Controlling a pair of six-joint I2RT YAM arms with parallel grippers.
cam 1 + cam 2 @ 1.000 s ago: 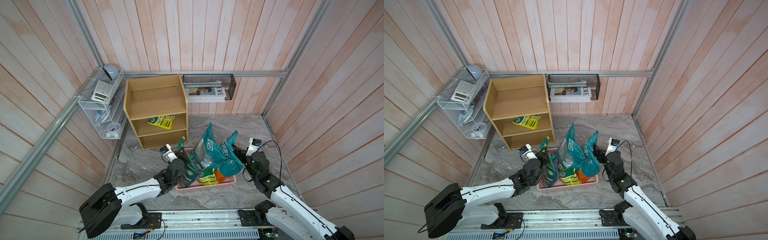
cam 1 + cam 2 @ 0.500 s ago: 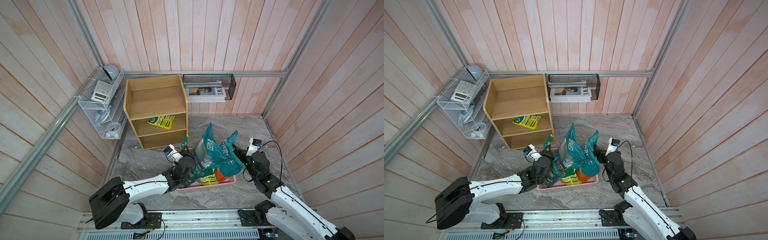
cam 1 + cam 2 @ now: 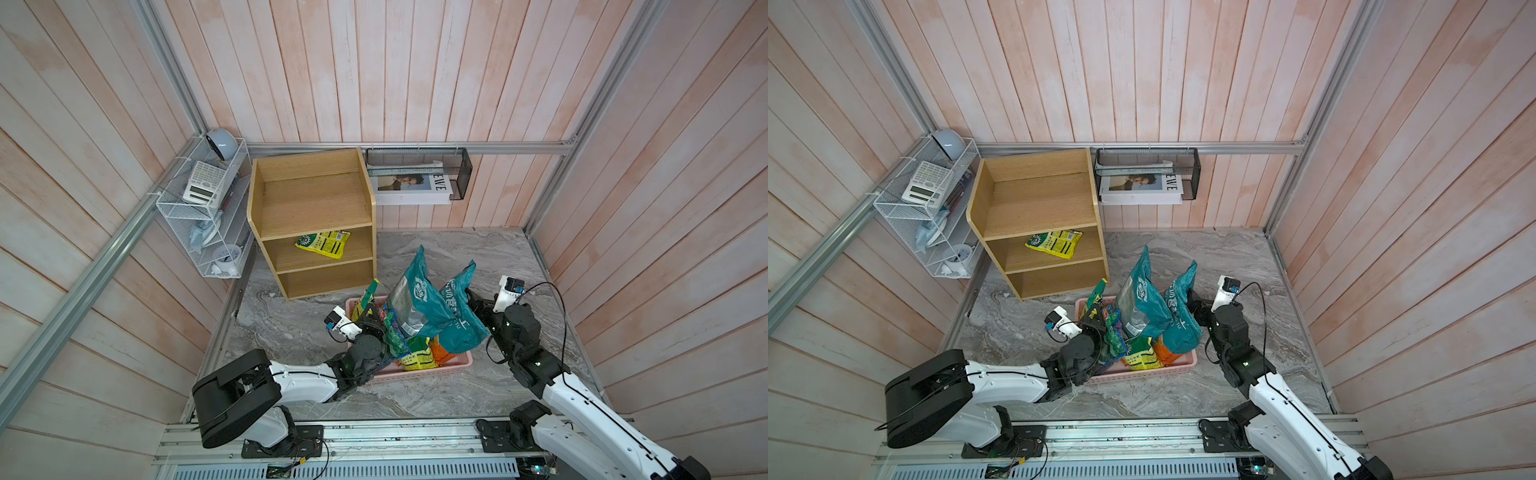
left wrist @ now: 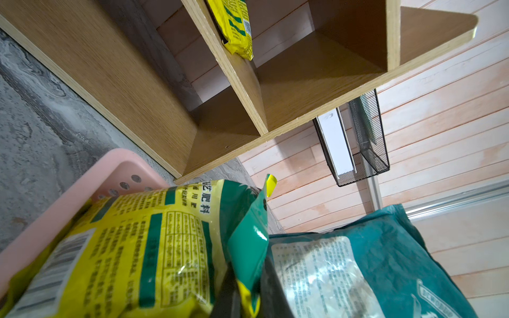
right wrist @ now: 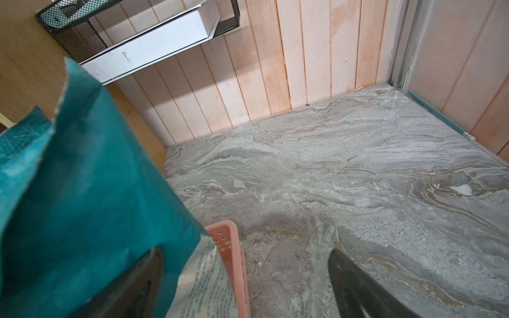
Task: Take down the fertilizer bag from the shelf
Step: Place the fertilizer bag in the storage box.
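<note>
In both top views the shelf point(image 3: 311, 199) stands upper left of centre, the fertilizer bag point(image 3: 323, 244) flat on its middle tier with a front corner at the tier's edge. The basket point(image 3: 415, 372) lies lower centre. The left gripper point(image 3: 375, 323) sits low in it, jaws narrow around a green-yellow flap point(image 4: 248, 239); whether it is clamped I cannot tell. The right gripper point(image 5: 245, 289) gapes wide, empty. Judgement: free the left, rise clear, enter the tier level, pinch that corner.

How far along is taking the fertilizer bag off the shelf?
Done: nothing visible. In hand: left claw at a yellow-green bag in the pink basket, grip unclear; right claw open beside a teal bag. Left: the fertilizer bag lies on the shelf, middle tier.
</note>
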